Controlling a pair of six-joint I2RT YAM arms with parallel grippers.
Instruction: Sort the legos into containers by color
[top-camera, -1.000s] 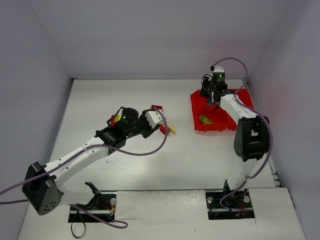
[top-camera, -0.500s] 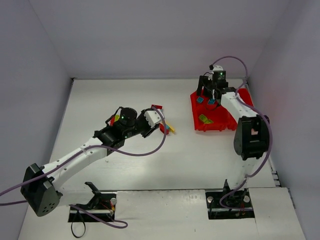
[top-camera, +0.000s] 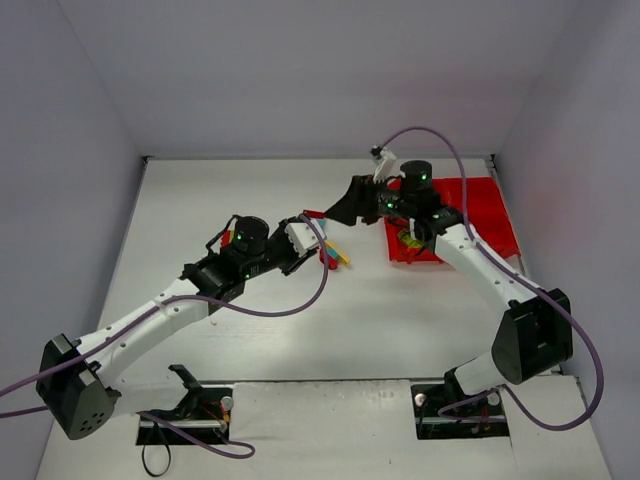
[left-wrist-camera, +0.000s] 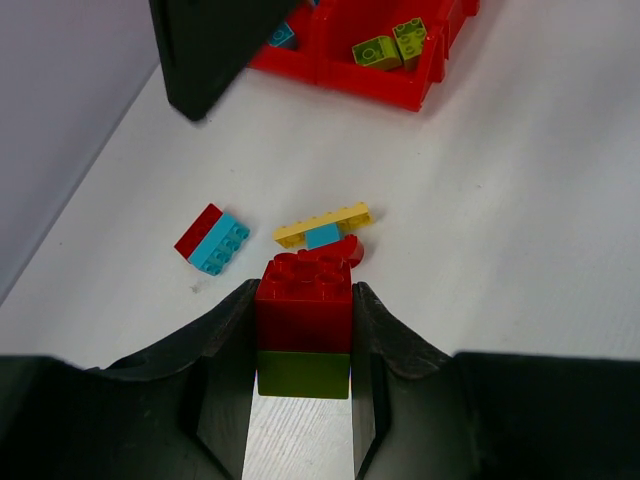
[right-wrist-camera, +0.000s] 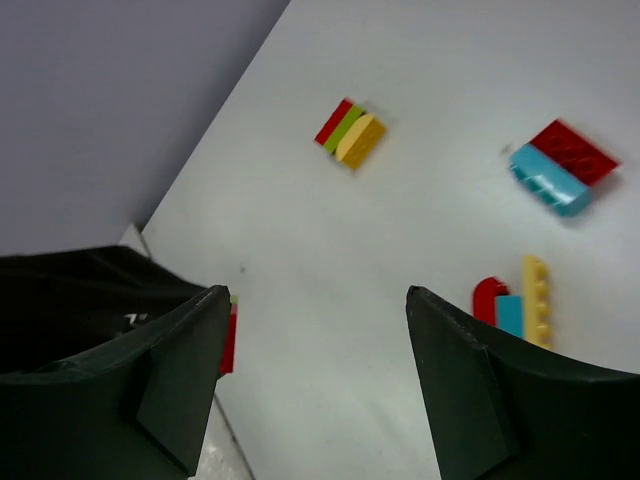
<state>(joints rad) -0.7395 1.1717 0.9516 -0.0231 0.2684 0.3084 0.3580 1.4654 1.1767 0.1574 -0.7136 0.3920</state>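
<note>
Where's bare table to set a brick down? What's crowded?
Free: white table far-left, between left wall and left arm; near strip between left arm and right arm, before the red plastic tray. Crowded: loose red, cyan, yellow plastic bricks between left gripper and right gripper.

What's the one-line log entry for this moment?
left gripper: shut on red-over-green plastic lego stack | right gripper: open, empty, above white table

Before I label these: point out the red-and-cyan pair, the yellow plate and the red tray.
red-and-cyan pair (left-wrist-camera: 212, 238), left wrist view, middle seam
yellow plate (left-wrist-camera: 322, 222), left wrist view, studded top
red tray (left-wrist-camera: 372, 88), left wrist view, front wall
</note>
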